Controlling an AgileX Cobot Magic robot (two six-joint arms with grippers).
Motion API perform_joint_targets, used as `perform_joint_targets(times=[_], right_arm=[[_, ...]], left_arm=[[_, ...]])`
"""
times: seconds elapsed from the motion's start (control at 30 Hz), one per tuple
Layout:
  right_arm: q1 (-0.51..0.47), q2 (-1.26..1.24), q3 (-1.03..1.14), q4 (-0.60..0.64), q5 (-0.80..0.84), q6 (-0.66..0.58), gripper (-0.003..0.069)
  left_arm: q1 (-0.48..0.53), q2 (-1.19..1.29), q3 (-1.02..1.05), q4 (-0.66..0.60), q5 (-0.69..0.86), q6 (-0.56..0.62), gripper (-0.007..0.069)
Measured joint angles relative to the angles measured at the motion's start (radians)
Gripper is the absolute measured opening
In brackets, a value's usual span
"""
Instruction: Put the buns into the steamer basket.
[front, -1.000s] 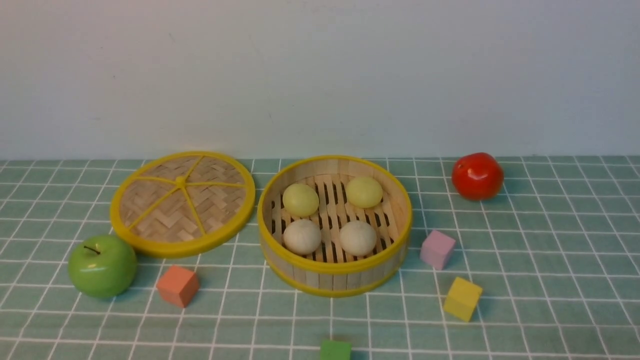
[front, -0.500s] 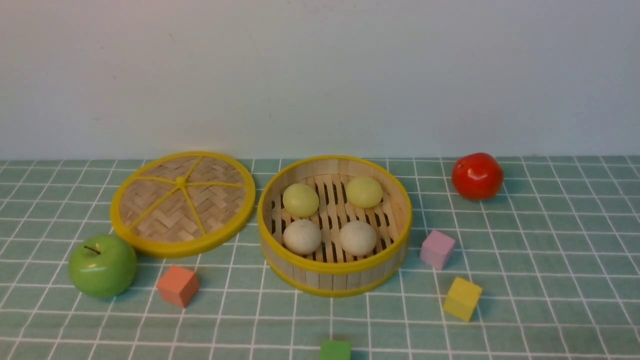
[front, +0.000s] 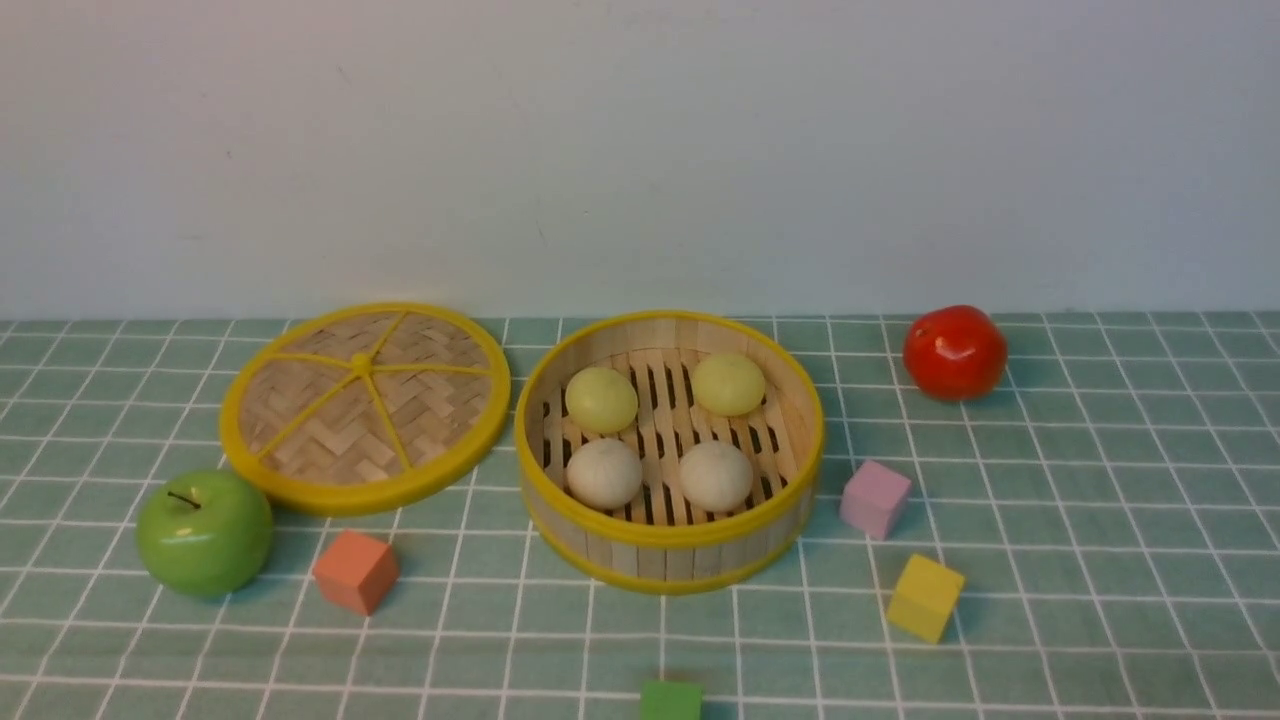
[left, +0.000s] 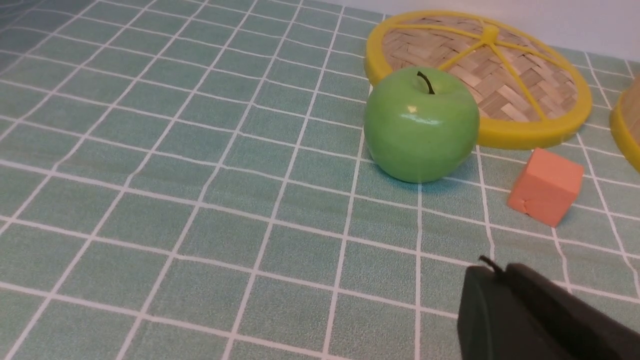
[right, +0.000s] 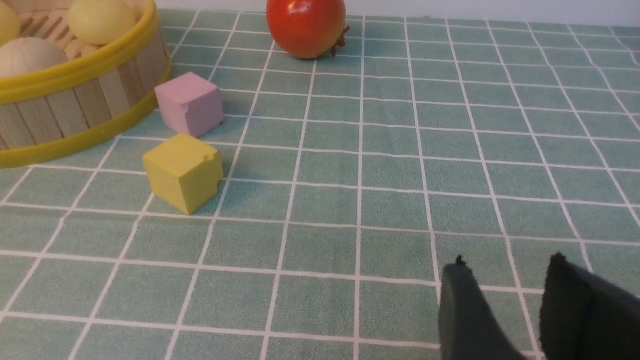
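The steamer basket (front: 668, 540) stands at the table's middle, and its wall (right: 75, 100) also shows in the right wrist view. Inside lie two pale yellow-green buns (front: 601, 399) (front: 728, 384) at the back and two cream buns (front: 604, 473) (front: 716, 476) at the front. Neither gripper appears in the front view. My left gripper (left: 500, 272) is shut on nothing, low over the cloth, short of the green apple (left: 421, 131). My right gripper (right: 507, 265) is open and empty over bare cloth, well away from the basket.
The woven lid (front: 364, 405) lies flat left of the basket, the apple (front: 205, 533) in front of it. A red pomegranate (front: 955, 351) sits at the back right. Orange (front: 355, 570), pink (front: 875, 498), yellow (front: 925, 597) and green (front: 671, 700) cubes lie around the basket.
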Motion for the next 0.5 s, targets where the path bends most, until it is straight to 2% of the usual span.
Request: perform_joint_targets(times=[0.5], right_arm=[[0.0, 0.0, 0.0, 0.0, 0.0, 0.0, 0.0239]], left_arm=[[0.0, 0.0, 0.0, 0.001, 0.0, 0.0, 0.0034]])
